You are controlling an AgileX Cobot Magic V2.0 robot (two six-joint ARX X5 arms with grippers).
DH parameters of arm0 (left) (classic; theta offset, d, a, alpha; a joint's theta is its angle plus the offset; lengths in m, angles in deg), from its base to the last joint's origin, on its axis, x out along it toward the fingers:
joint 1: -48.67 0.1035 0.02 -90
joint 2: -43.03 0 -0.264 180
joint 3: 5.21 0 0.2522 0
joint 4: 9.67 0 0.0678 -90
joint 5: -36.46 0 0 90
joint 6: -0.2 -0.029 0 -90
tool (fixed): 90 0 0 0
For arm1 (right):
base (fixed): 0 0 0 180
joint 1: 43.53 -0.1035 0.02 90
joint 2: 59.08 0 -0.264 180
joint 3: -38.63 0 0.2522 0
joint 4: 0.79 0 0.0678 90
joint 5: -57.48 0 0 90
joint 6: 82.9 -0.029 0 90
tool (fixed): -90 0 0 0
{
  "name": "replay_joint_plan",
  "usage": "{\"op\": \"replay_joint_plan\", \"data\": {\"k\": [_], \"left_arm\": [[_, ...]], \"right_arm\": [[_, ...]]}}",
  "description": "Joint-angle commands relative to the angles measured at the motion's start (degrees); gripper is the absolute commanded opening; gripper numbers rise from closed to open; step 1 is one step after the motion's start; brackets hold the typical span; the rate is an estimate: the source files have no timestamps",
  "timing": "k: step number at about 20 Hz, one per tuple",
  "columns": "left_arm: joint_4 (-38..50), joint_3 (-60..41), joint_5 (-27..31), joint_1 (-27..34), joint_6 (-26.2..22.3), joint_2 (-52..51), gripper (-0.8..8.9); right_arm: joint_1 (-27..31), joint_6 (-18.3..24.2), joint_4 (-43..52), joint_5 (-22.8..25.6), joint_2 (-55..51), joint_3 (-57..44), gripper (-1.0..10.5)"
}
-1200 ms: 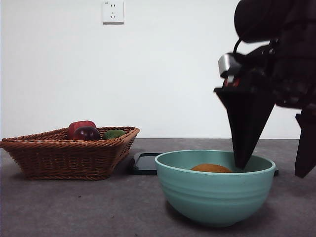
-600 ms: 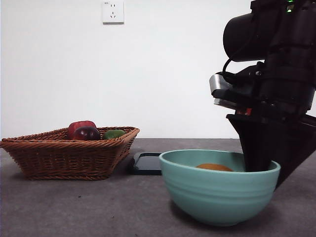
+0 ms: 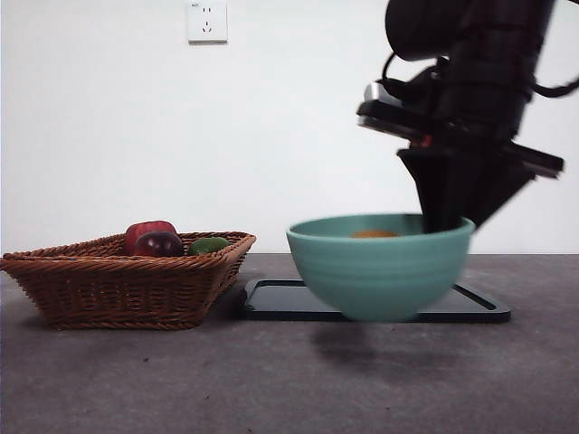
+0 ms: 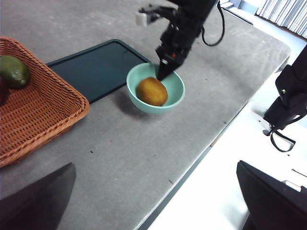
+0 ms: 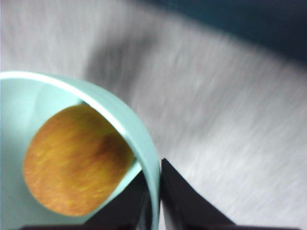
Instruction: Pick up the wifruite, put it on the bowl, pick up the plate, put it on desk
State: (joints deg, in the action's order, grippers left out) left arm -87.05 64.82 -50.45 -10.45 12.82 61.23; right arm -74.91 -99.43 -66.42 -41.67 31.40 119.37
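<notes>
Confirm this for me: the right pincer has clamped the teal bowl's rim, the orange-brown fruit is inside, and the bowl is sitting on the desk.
Not quite. The right pincer is shut on the rim of the bowl, and the fruit is inside, but the bowl is not sitting on the desk. The front view shows it lifted clear, with its shadow on the desk below it.
</notes>
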Motion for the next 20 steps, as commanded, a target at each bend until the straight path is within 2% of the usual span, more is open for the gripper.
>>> {"op": "replay_joint_plan", "data": {"k": [1,5,12,15,20], "left_arm": [[0.59,0.55,-0.09,-0.55,-0.13,0.04,5.63],[0.59,0.55,-0.09,-0.55,-0.13,0.04,5.63],[0.59,0.57,-0.09,-0.55,-0.11,0.04,5.63],[0.59,0.55,-0.09,-0.55,-0.13,0.04,5.63],[0.59,0.57,-0.09,-0.55,-0.13,0.04,5.63]], "right_arm": [[0.74,1.11,-1.75,0.22,3.65,5.92,0.1],[3.48,3.56,-5.18,0.24,11.19,16.33,0.1],[8.33,5.25,-7.78,0.13,25.0,31.8,0.1],[10.4,5.62,-7.3,-0.04,29.38,35.32,0.1],[11.78,6.8,-7.19,-1.84,30.86,35.45,0.1]]}}
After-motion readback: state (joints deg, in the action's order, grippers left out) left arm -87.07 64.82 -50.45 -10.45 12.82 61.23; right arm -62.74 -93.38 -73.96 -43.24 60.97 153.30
